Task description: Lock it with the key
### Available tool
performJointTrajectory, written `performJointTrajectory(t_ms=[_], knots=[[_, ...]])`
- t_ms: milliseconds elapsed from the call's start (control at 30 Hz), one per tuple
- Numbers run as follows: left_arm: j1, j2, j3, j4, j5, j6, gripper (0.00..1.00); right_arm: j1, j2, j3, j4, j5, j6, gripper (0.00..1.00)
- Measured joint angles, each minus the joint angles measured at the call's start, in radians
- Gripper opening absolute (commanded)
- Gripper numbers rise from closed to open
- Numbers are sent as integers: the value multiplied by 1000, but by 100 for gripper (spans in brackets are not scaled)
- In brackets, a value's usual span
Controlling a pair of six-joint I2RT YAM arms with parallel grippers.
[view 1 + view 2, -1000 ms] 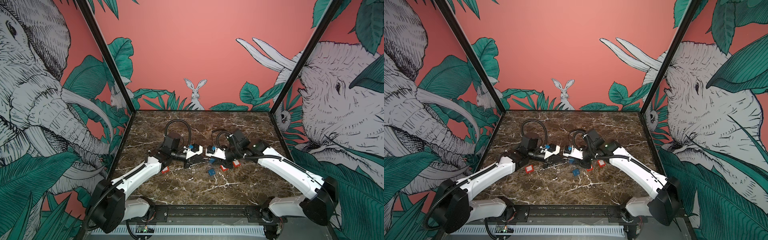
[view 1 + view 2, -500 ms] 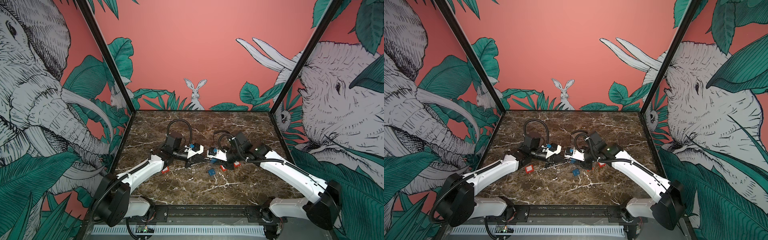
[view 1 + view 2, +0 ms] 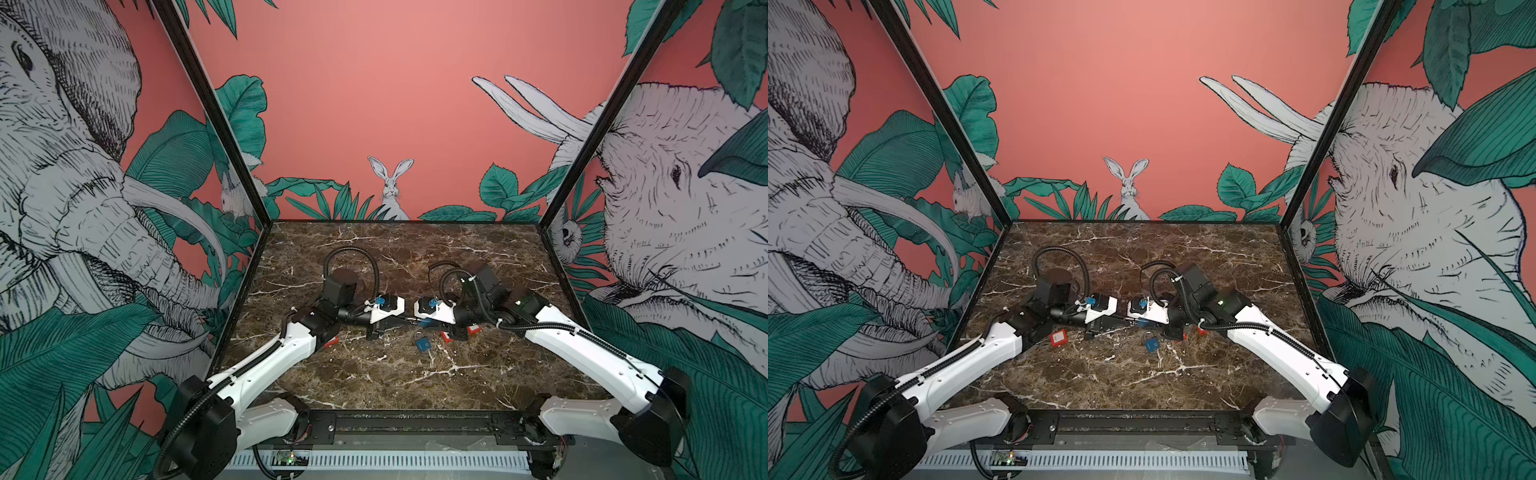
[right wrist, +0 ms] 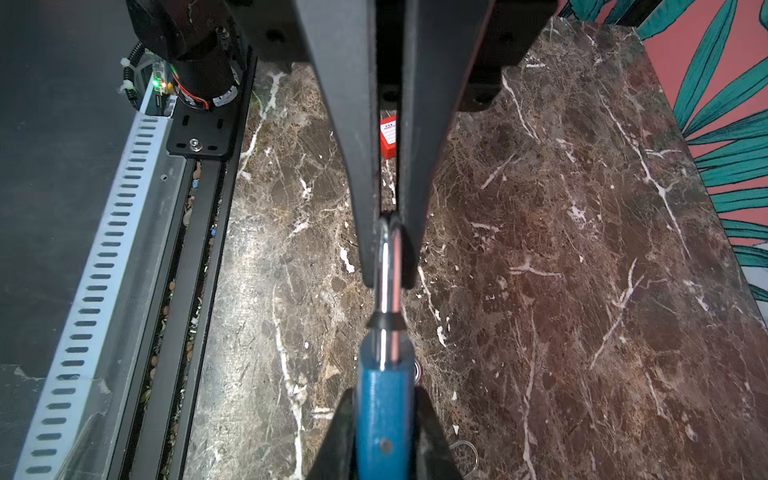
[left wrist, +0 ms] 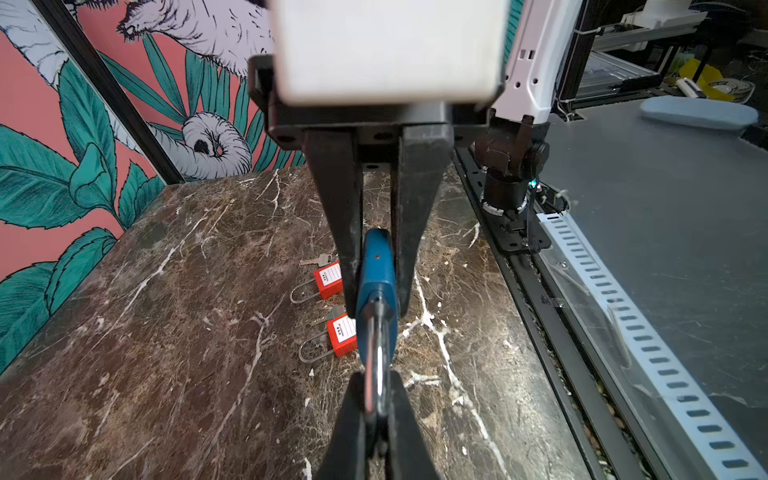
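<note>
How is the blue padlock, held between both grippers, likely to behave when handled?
With its solid block body, the blue padlock probably feels rigid and heavy for its size. Its polished shackle, pinched by the left gripper, may slip or swivel.

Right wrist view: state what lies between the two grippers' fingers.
The blue padlock's shackle spans that gap: the left gripper pinches its loop, the right gripper clamps the blue body. Right wrist view shows it.

Table [image 3: 395,374]: brown marble with white lines.
Back wall [image 3: 374,83]: pink, with a white rabbit [image 3: 390,187] low in the middle.
Left wall [image 3: 178,104]: a big grey elephant [image 3: 75,199] and green leaves [image 3: 174,162].
</note>
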Motion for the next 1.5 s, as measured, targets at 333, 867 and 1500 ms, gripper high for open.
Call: performJointTrajectory(t_ms=[333,867,1500], knots=[[-39,-58,-45,-2,-84,36,0,1,30,6,-53,-46,-19,0],[-43,-30,-42,-1,-50,25,0,0,32,6,-73,-55,-5,0],[-36,41,-42,98,-14,-98,0,-9,-4,-40,-15,-11,72,0]])
